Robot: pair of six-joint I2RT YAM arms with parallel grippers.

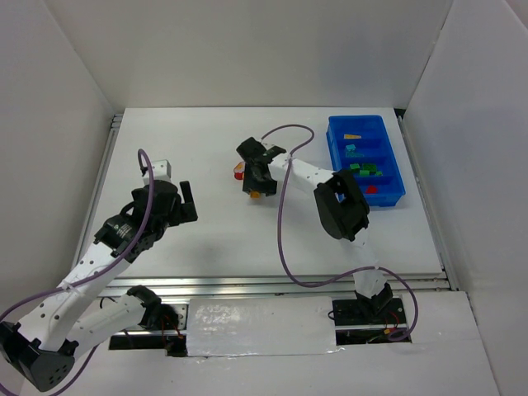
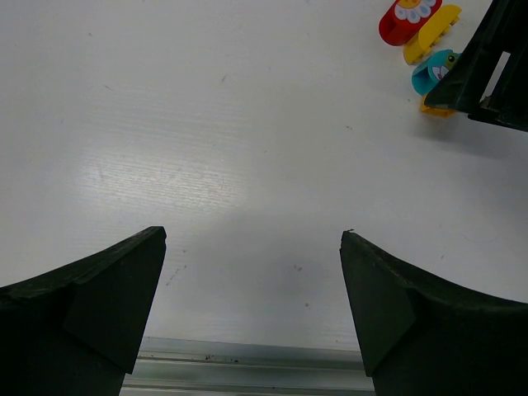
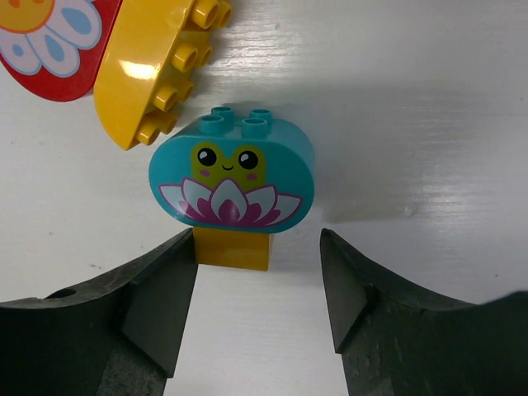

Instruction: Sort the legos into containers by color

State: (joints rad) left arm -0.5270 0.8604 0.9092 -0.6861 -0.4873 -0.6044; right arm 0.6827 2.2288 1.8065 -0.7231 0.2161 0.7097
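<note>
The right gripper (image 3: pixel 256 241) is held spread astride the yellow base (image 3: pixel 233 249) of the teal lego (image 3: pixel 233 173), evidently for pinching, well left of the bin (image 1: pixel 356 118); the left gripper (image 2: pixel 252 238) is spread idle

Left arm (image 1: pixel 82 280) and right arm (image 1: pixel 309 173): white links, black joint housings, a purple cable (image 1: pixel 282 223) looping along each. Left gripper (image 2: pixel 253 235) and right gripper (image 3: pixel 257 235): matt black, with thick wedge-shaped fingers (image 3: pixel 157 305).

No writing or numbers can be read; the teal brick (image 3: pixel 231 177) bears only a printed frog-and-lotus picture.
</note>
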